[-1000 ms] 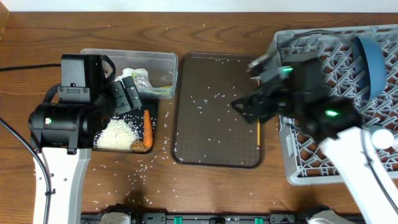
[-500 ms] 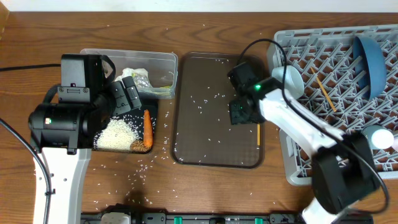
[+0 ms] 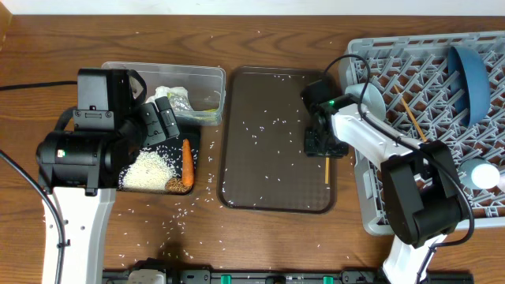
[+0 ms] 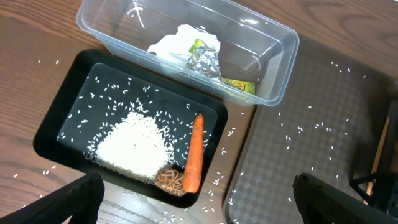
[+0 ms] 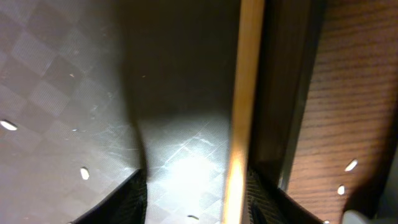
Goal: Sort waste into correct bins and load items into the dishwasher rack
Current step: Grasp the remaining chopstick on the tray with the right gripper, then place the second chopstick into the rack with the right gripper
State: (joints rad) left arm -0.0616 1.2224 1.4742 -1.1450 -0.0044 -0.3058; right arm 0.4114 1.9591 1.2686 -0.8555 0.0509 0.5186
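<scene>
1. Overhead, the right tool [image 3: 323,143] is seen lowered over the right edge of the brown serving tray [image 3: 268,173], just beside the dishwasher rack [image 3: 371,217].
2. In the right wrist view, one wooden chopstick [image 5: 244,93] is seen lying along the tray's raised edge. It is straddled by the right tool's fingers [image 5: 132,198], which stand partly apart. The chopstick is close to one finger, and a gap is left to the other.
3. A second chopstick [image 3: 412,117] is seen lying on the rack's lattice, with the dark-blue plate [image 3: 469,79] stood on edge, the white bowl [image 3: 371,99] and the light-blue cup [image 3: 477,172] also in the rack.
4. The left tool [image 3: 162,122] is held above the bins, its fingers spread wide with nothing between them.
5. The crumpled tissue [image 4: 180,40] and the silvery wrapper [image 4: 205,59] are contained in the clear tub [image 4: 283,68].
6. The rice heap [image 4: 134,146], carrot piece [image 4: 194,149] and brown lump [image 4: 169,180] are held in the black tray [image 4: 62,118].
7. Loose grains are scattered over the serving tray and the tabletop [image 3: 158,237].
</scene>
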